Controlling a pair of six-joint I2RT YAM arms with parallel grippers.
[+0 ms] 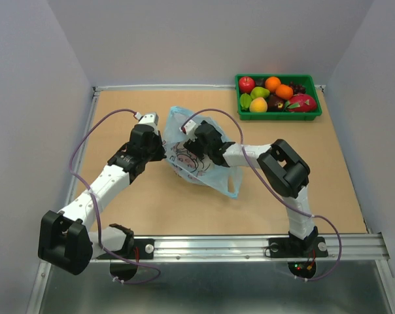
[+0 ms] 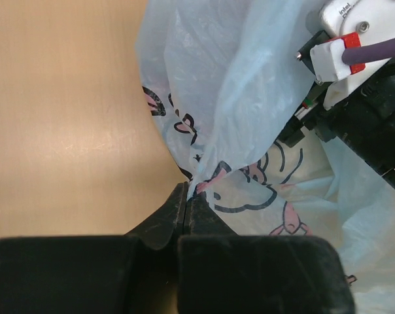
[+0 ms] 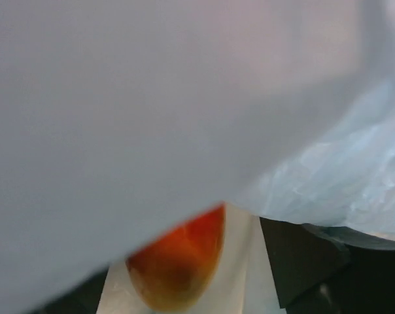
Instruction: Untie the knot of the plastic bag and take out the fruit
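While the left pincer (image 2: 186,195) has its two black fingers pressed together on a fold of thin film, the plastic bag (image 2: 237,98) rises from that pinch in soft, crinkled sheets. It is translucent light blue, printed with black-outlined cartoon figures touched with pink. Seen from above, the bag lies near the middle of the smooth tan table (image 1: 282,196), a rumpled heap between the two arms. Its left edge is in the left pincer, and the right pincer (image 1: 189,149) is pushed into it from the right. The right wrist view is mostly filled by blurred pale plastic close against the lens. Below that, a rounded, glossy orange-red fruit (image 3: 178,261) shows, with a dark finger (image 3: 302,261) just beside it on the right. The right pincer is spread wide, not closed on anything. Well apart, at the far right corner of the table, a green rectangular tray (image 1: 279,116) holds mixed fruit (image 1: 274,91): red, orange, yellow-green, dark purple and one pink scaly piece.
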